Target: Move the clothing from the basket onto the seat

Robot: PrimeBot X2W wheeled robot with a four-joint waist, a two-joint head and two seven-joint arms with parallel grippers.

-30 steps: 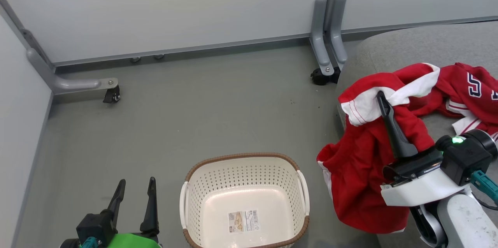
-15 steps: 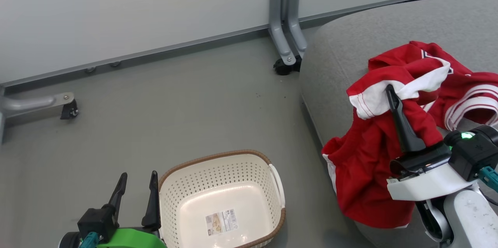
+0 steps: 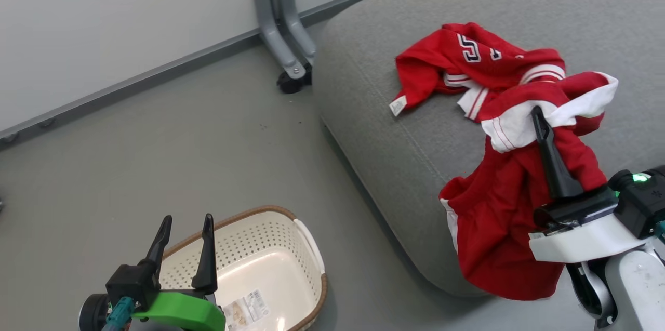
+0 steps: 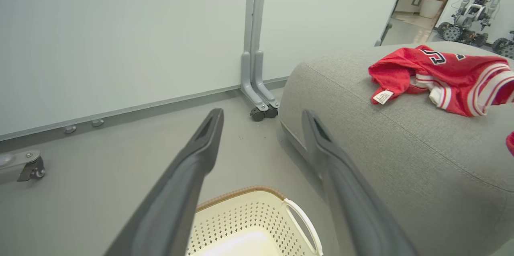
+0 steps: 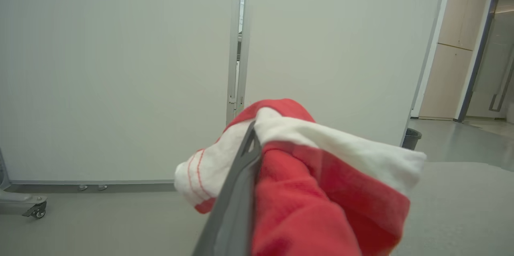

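Note:
My right gripper (image 3: 539,115) is shut on a red garment with a white striped band (image 3: 499,206), which drapes from the fingers over the front edge of the grey seat (image 3: 395,164). In the right wrist view that garment (image 5: 317,191) wraps the one finger that shows. A second red garment with navy-and-white numerals and a white tag (image 3: 467,61) lies on the seat (image 4: 401,143) just beyond; the left wrist view shows this second garment (image 4: 441,75) too. The cream basket (image 3: 270,258) stands on the floor at lower left with nothing in it but its label. My left gripper (image 3: 186,224) hovers open over the basket's (image 4: 257,224) near left rim.
A grey partition wall runs along the back, and its castor foot (image 3: 291,79) stands beside the seat's far left corner. Grey floor (image 3: 156,154) spreads left of the seat. Another partition foot (image 4: 28,165) and a distant wheeled robot (image 4: 470,11) appear in the left wrist view.
The head camera has swung right, shifting basket and wall leftward in view. The right gripper still holds the red garment, which now hangs further over the seat, near the numbered garment.

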